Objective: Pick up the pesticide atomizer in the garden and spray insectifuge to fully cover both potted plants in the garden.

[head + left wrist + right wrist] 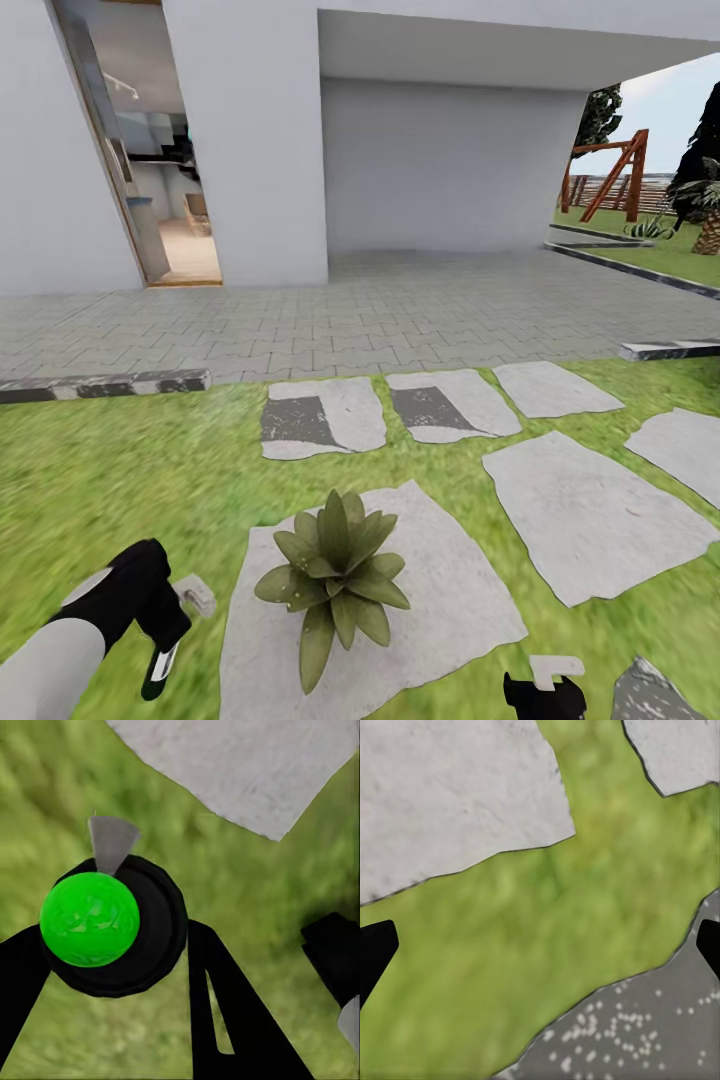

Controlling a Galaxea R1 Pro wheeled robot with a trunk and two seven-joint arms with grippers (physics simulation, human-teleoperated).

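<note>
Lawn runs across the lower half of the head view, broken by pale grey stepping stones; beyond them lie a band of grey paving and a white house wall with an open doorway at the left. One potted plant, a low rosette of pointed, speckled green leaves, sits on the nearest large stone, its pot hidden under the leaves. The left gripper hangs low at the left, just beside that stone's edge and near the plant but not touching it. It holds the pesticide atomizer, seen in the head view as a slim dark-and-white shape pointing down toward the grass. In the left wrist view the bottle shows end-on as a bright green disc in a black ring between the two black fingers, which are closed against it; a small grey wedge sticks out from its rim. Grass and a stone corner lie beneath. The right gripper sits at the bottom edge, right of the plant and well apart from it. Its wrist view shows the two black fingertips spread wide at opposite edges, holding nothing, over grass between stones. Far right: a wooden frame and a palm trunk.
</note>
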